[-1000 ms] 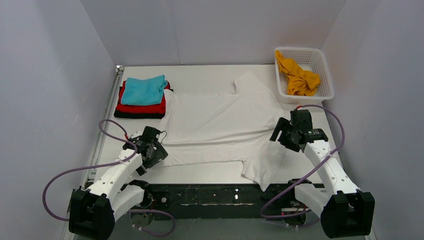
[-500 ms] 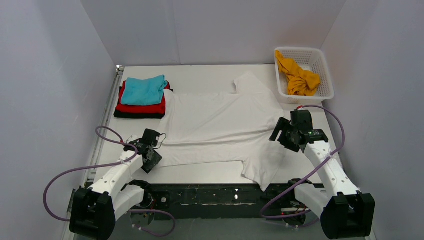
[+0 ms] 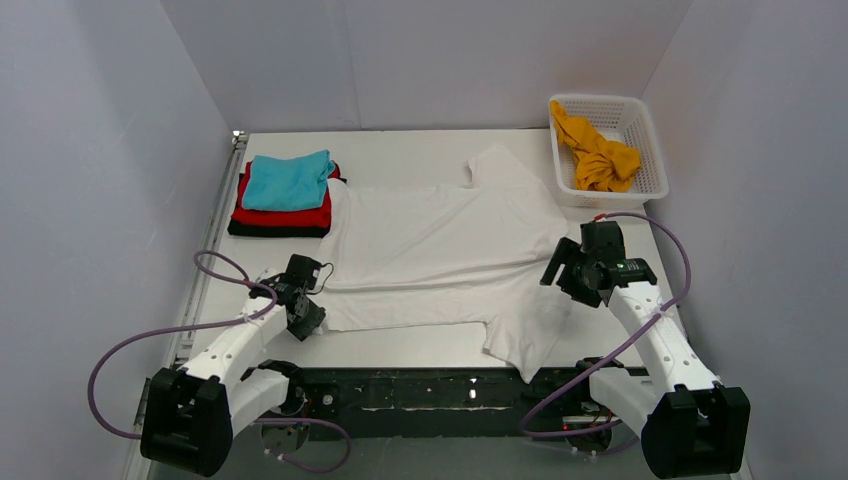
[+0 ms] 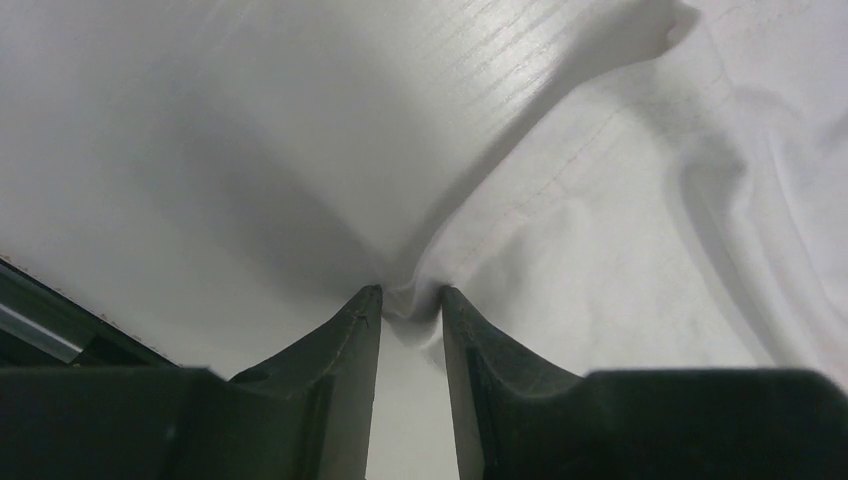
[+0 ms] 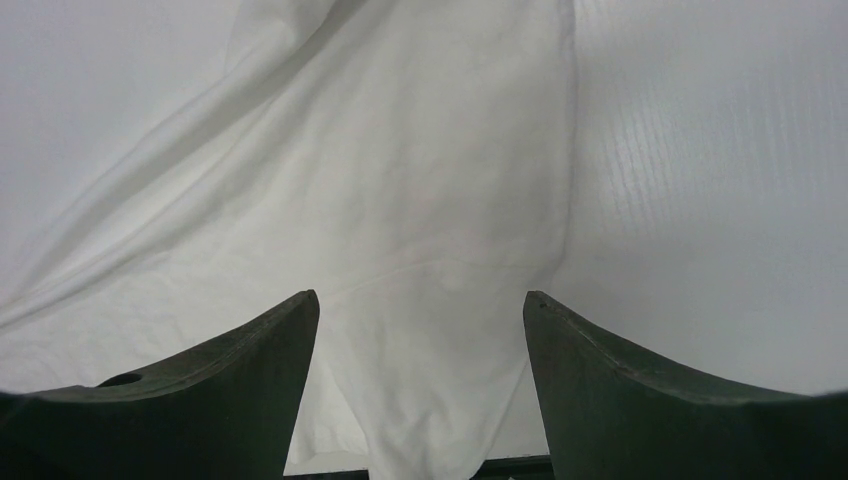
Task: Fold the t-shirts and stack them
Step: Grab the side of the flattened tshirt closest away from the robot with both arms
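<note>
Left gripper (image 4: 410,298), newly lowered by the near edge, pinches the white tee's (image 3: 440,240) hem for folding; right gripper (image 5: 420,300) hangs spread.

Large white t-shirt (image 3: 440,250) flat, unfolded

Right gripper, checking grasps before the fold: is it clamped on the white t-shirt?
No, the right gripper stands wide open, with the white t-shirt spread beneath the gap.
</note>
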`<state>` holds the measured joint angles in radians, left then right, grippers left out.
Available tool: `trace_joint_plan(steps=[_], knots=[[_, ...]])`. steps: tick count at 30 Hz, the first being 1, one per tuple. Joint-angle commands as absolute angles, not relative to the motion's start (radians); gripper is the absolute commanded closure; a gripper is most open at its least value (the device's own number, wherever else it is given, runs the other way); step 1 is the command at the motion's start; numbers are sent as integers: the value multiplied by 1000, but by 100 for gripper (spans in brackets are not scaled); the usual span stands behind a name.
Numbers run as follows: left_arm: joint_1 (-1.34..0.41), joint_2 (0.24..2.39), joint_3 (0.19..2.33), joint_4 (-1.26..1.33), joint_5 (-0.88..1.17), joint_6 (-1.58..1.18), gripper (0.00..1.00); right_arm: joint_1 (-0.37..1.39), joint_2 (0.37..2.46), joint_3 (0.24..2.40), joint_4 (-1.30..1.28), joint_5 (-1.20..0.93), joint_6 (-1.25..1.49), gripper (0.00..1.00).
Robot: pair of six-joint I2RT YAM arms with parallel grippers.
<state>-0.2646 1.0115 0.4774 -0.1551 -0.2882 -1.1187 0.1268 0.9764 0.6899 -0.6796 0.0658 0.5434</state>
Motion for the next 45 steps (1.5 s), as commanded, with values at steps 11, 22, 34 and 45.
trace_joint_plan(steps=[11, 22, 34, 45], knots=[[-275, 1083, 463, -200, -190, -1047, 100, 236, 973, 800, -877, 114, 589, 20], [-276, 1081, 511, -292, -232, -1031, 100, 858, 935, 709, -1123, 21, 903, 26], [-275, 1072, 523, -323, -238, -1042, 100, 1065, 1121, 618, -867, 171, 965, 36], [-276, 1002, 566, -452, -245, -1038, 100, 1066, 1134, 657, -973, 114, 934, 99]])
